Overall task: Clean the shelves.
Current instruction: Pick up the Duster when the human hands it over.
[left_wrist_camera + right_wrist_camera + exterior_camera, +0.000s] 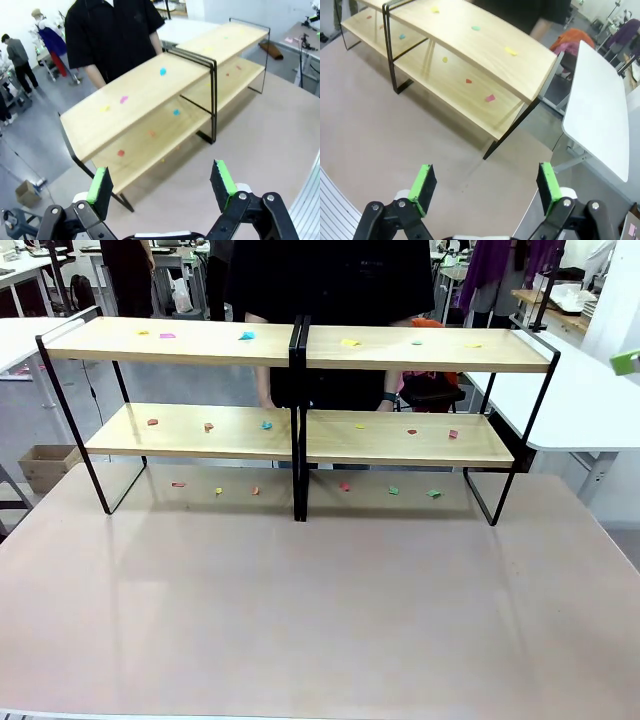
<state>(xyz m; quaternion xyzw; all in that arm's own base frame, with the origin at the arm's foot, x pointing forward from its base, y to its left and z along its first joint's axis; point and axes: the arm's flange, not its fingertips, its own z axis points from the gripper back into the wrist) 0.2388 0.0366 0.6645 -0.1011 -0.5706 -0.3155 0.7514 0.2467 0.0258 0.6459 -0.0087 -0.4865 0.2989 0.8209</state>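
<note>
The shelves (300, 350) stand at the far side of the table (320, 620), nearly as wide as it, and the two racks meet at a black upright in the middle. A person (330, 280) in a black top stands just behind them, hands low behind the lower boards. Small coloured scraps (247, 336) lie on all four boards. More of them lie on the tabletop under the racks.

The left gripper (160, 172) is spread wide with nothing between its green pads (98, 181). It hangs above the table. In the left wrist view the shelves (150, 95) lie ahead of the fingers and well apart from them, running slantwise from lower left to upper right. The near end frame shows just above the left-hand finger – no contact.

The right gripper (485, 172) is likewise wide apart and empty, with pads (423, 182) flanking bare tabletop and the table's edge. In the right wrist view the shelves (485, 55) sit up and to the left of the fingers, well clear, their end frame slanting down toward the middle of the picture. A white side table (600, 100) stands beyond the end of the rack – apart from it.
</note>
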